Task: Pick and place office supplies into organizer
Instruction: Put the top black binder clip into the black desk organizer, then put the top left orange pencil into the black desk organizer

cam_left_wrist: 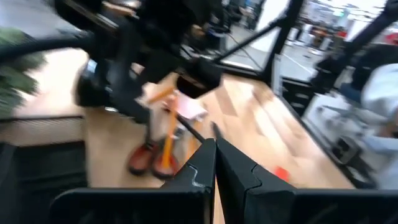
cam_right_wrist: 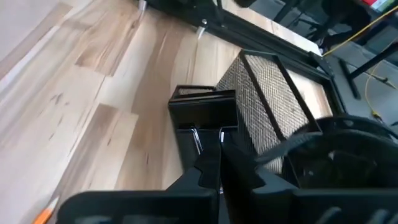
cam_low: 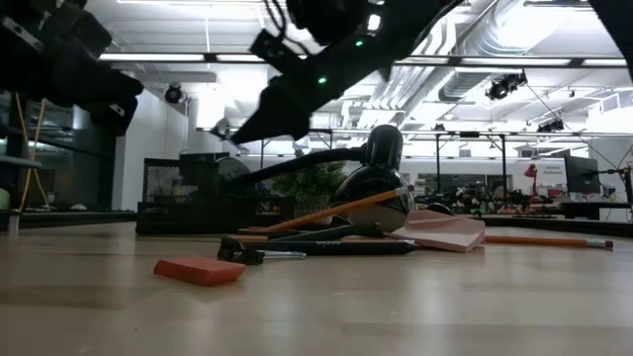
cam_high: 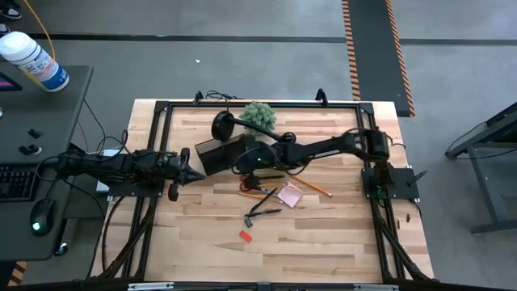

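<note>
Under right pincer (cam_right_wrist: 219, 163), dark mesh organizer (cam_right_wrist: 249, 102)

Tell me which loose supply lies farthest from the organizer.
The small red eraser, alone on bare wood, beyond the scissors, pink pad and pencil from the organizer.

2 black jointed arms are seen, each ending in a gripper of 2 dark angular fingers (cam_right_wrist: 214, 163). Black cables are trailed along the links. A green light is lit on the right arm (cam_high: 258, 160).
</note>
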You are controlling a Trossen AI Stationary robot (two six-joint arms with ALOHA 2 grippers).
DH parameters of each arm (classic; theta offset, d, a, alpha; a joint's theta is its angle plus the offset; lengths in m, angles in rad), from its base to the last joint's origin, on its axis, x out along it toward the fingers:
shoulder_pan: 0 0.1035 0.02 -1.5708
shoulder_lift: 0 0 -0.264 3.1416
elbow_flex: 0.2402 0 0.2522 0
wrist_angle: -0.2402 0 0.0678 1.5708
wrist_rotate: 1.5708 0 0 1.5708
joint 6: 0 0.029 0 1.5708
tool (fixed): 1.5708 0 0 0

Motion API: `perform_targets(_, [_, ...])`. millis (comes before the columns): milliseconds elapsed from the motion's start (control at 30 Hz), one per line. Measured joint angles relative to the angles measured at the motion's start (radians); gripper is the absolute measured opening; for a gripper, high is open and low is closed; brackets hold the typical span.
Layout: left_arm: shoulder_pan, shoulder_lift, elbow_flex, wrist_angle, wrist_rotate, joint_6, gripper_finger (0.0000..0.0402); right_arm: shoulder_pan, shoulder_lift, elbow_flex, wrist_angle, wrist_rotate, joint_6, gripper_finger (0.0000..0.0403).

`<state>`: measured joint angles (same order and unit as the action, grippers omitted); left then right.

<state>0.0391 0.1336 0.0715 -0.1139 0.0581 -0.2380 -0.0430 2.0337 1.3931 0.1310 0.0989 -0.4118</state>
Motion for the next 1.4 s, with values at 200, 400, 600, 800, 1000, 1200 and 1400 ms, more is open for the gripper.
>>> perform_targets(200, [0.000,0.000,0.000,-0.033,0.113,-0.050,0.0001,-0.006,0.096,0.085,0.053,0.004,-0.018,0.0000])
perform_targets(400, [0.000,0.000,0.000,-0.042,0.137,-0.059,0.0001,-0.008,0.193,0.181,0.061,0.047,-0.042,0.0000])
perform_targets(600, [0.000,0.000,0.000,-0.043,0.137,-0.059,0.0001,-0.008,0.277,0.277,0.009,0.136,-0.068,0.0000])
perform_targets(800, [0.000,0.000,0.000,-0.043,0.137,-0.059,0.0001,-0.007,0.306,0.332,-0.082,0.157,-0.061,0.0001])
perform_targets(1000, [0.000,0.000,0.000,-0.043,0.135,-0.059,0.0001,-0.007,0.307,0.334,-0.090,0.160,-0.038,0.0030])
perform_targets(1200, [0.000,0.000,0.000,-0.044,0.133,-0.059,0.0001,-0.008,0.307,0.334,-0.112,0.138,-0.010,0.0077])
perform_targets(1400, [0.000,0.000,0.000,-0.043,0.133,-0.057,0.0001,0.008,0.262,0.334,-0.163,0.145,-0.034,0.0098])
